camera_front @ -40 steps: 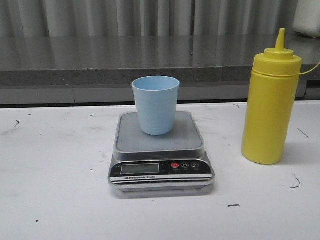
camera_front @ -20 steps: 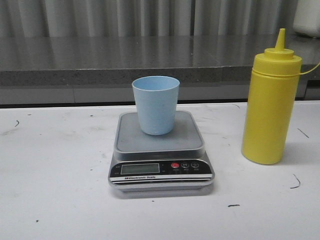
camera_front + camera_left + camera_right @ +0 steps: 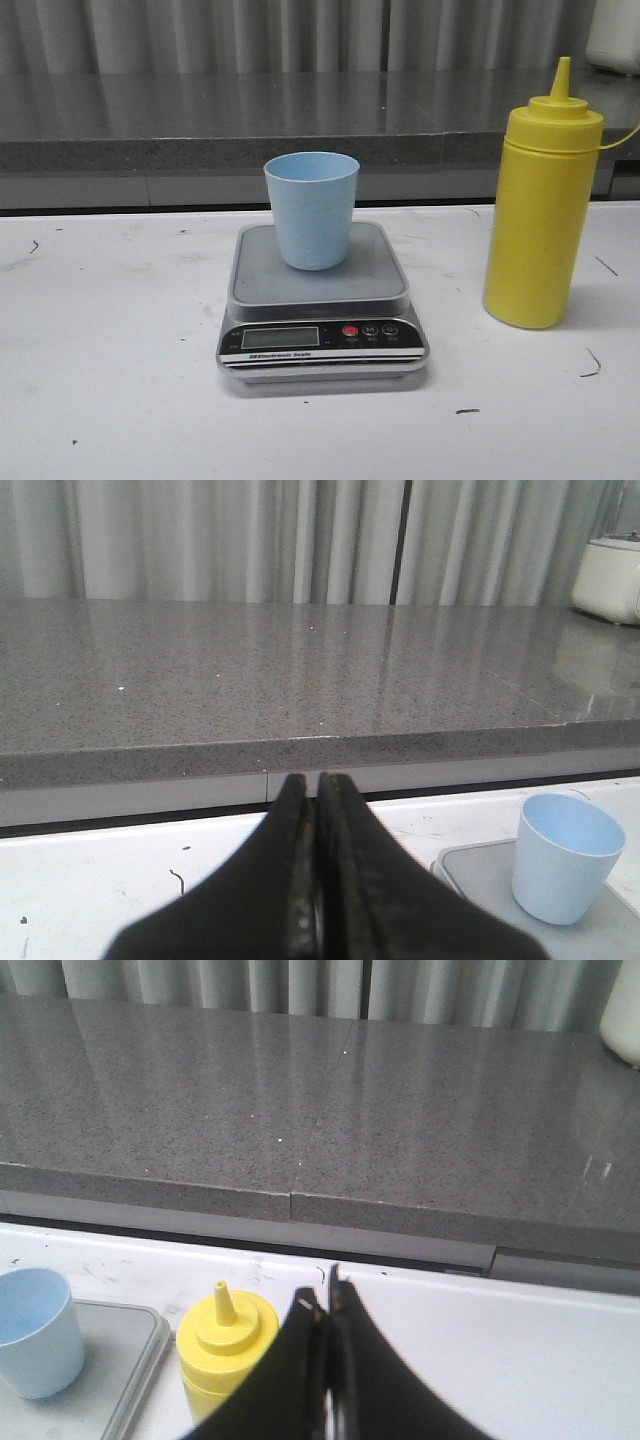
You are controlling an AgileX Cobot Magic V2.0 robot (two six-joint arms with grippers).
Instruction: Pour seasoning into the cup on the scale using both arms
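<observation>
The pale blue cup (image 3: 311, 208) stands upright on the grey platform of the silver scale (image 3: 318, 300) at the table's middle. The tall yellow seasoning bottle (image 3: 541, 205) stands upright on the table to the right of the scale. Neither gripper shows in the front view. In the left wrist view my left gripper (image 3: 312, 785) is shut and empty, left of the cup (image 3: 566, 856) and the scale platform (image 3: 480, 880). In the right wrist view my right gripper (image 3: 324, 1298) is shut and empty, just right of the bottle (image 3: 224, 1348); the cup (image 3: 37, 1330) sits farther left.
A grey stone counter (image 3: 250, 120) with a raised edge runs along the back of the white table (image 3: 110, 350). A white appliance (image 3: 615, 35) stands on it at the far right. A yellow tether (image 3: 622, 140) hangs from the bottle's neck.
</observation>
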